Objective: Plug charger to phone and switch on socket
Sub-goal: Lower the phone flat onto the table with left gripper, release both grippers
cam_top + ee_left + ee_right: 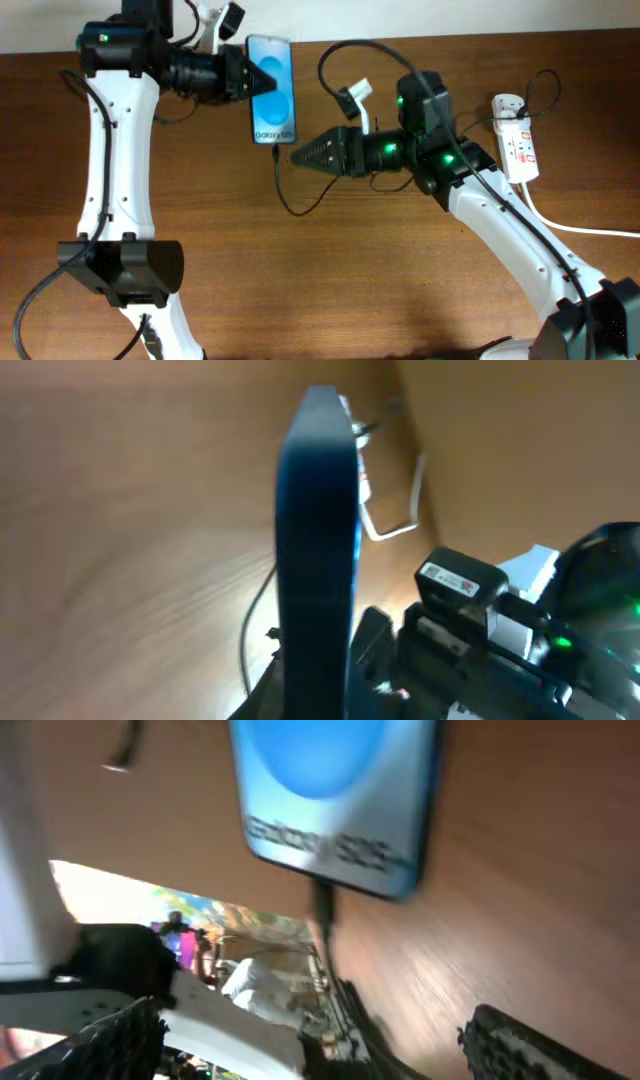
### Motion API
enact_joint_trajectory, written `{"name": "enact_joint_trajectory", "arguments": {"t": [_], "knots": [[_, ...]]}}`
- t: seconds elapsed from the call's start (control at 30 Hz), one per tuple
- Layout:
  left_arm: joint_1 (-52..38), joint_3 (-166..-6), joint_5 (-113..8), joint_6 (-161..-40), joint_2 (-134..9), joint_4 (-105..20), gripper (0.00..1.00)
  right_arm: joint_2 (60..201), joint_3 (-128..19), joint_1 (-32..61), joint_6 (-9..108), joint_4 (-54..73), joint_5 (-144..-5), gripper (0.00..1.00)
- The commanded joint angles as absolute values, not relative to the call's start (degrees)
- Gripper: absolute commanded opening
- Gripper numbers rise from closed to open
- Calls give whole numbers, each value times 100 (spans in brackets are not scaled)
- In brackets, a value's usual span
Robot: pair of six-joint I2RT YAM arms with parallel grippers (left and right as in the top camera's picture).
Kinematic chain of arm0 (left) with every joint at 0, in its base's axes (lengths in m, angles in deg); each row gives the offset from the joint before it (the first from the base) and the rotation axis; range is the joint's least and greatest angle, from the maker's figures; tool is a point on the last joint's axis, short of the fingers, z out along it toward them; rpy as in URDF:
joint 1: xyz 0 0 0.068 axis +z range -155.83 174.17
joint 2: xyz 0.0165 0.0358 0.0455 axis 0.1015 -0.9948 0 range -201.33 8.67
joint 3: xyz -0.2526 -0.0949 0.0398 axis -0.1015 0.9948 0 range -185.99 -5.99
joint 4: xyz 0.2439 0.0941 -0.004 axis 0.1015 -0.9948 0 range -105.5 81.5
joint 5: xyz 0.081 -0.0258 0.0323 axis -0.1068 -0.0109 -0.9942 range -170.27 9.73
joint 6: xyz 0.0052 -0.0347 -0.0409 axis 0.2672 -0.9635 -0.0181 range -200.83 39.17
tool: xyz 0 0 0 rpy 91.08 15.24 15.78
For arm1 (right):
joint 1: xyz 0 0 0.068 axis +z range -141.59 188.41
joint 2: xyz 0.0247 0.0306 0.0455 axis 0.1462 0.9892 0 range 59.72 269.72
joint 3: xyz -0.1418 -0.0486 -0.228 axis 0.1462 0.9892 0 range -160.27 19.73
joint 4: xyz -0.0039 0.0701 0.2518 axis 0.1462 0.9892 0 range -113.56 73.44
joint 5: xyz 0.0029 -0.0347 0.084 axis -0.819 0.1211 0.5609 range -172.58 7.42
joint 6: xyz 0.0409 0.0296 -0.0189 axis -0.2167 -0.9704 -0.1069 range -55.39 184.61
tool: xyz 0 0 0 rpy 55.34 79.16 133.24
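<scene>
The phone (272, 88), its blue-and-white screen facing up, is held up above the back of the table with my left gripper (258, 82) shut on its left edge. In the left wrist view the phone (318, 530) shows edge-on between the jaws of the left gripper (318, 700). The charger's black cable (283, 190) ends in a connector sitting at the phone's bottom edge (323, 902). My right gripper (298, 157) is just right of that connector, open (320, 1055), fingers (110, 1040) wide on either side of the cable. The white socket (517, 148) lies at the far right.
The socket's thick white cord (580, 228) runs off the right edge. A white plug (506, 103) with a thin black lead sits at the socket's far end. The charger cable loops on the wood below the phone and passes under the right arm.
</scene>
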State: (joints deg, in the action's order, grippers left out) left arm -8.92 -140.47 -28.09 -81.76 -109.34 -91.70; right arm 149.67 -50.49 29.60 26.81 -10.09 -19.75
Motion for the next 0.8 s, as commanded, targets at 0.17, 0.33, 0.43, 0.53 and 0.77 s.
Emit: {"name": "enact_joint_trajectory", "arguments": {"t": [0.17, 0.33, 0.43, 0.53, 0.77], "knots": [[-1331, -14103, -4018, -8279, -12082, -9601, 0, 14818, -5060, 2925, 3898, 1321, -4548, 98], [-1843, -14103, -4024, -8279, -13114, -9649, 0, 14329, -5064, 2339, 4204, 2119, -4670, 98], [-1956, -14103, -4024, -8279, -13529, -9577, 0, 14250, -5064, 2145, 4383, 2504, -4729, 99], [-1972, -14103, -4022, -8279, -13756, -9450, 0, 14252, -5064, 2145, 4473, 2571, -4736, 98], [-1972, -14103, -4022, -8432, -14147, -9129, 0, 14252, -5062, 2147, 4473, 2576, -4753, 98]]}}
